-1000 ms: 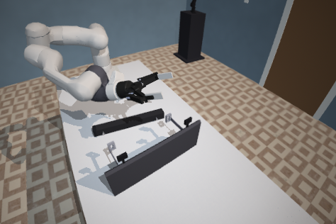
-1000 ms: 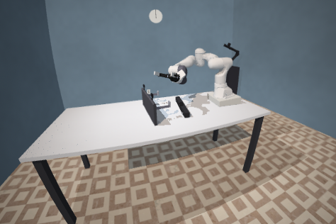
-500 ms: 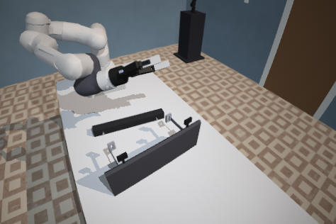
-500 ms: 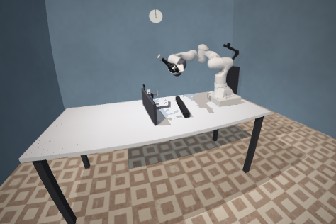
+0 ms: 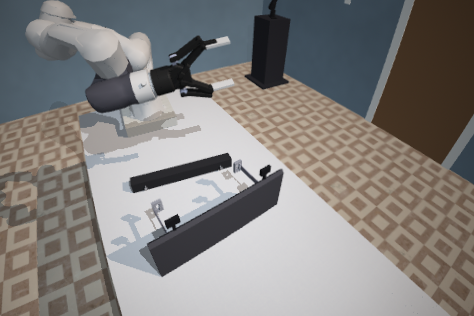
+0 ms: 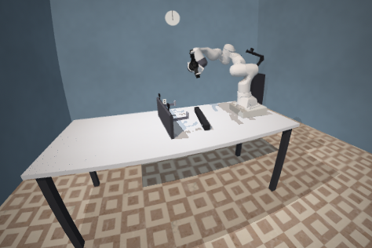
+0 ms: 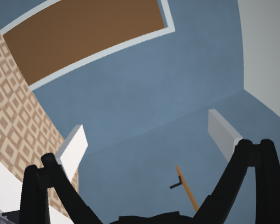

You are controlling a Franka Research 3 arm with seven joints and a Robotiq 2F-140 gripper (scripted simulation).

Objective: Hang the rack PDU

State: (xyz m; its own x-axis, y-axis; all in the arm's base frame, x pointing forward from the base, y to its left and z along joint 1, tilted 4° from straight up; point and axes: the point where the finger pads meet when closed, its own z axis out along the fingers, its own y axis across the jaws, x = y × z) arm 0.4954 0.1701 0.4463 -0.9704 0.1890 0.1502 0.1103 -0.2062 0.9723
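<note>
The rack PDU (image 5: pixel 180 172) is a long black bar lying flat on the white table, also seen in the exterior view (image 6: pixel 202 118). Just in front of it stands a dark panel (image 5: pixel 217 221) with two small grey keyhole plates on stalks, one at the left (image 5: pixel 157 206) and one at the right (image 5: pixel 238 166). My gripper (image 5: pixel 223 62) is open and empty, held high in the air above and behind the PDU, fingers pointing sideways. It also shows in the exterior view (image 6: pixel 195 63). The wrist view shows only my two fingers spread (image 7: pixel 150 153) against wall and door.
The arm's base (image 6: pixel 247 103) stands on the table's far right end. A black pedestal with a small arm (image 5: pixel 270 48) stands on the floor behind. The table edge runs close to the panel's right end.
</note>
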